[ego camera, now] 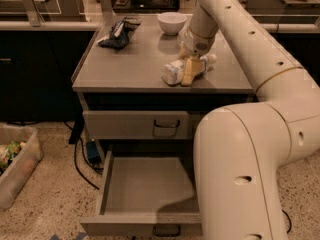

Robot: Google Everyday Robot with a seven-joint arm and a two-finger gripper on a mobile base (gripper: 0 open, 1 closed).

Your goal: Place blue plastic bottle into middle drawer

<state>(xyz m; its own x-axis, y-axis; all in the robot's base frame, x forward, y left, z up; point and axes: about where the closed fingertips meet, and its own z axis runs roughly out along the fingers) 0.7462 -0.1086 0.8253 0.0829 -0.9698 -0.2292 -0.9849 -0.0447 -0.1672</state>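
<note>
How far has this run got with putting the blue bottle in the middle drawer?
Done: the middle drawer stands open, nothing in it. Under way: the hand is at the blue plastic bottle, which lies on its side on the cabinet top. Left: lift it, lower it into the drawer, release.

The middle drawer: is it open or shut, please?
Open: the middle drawer is pulled out, floor visible; the gripper is by the blue plastic bottle on top.

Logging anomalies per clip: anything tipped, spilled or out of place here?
The blue plastic bottle lies on its side on the countertop, the claw at it. The middle drawer stands open. No spill shows.
</note>
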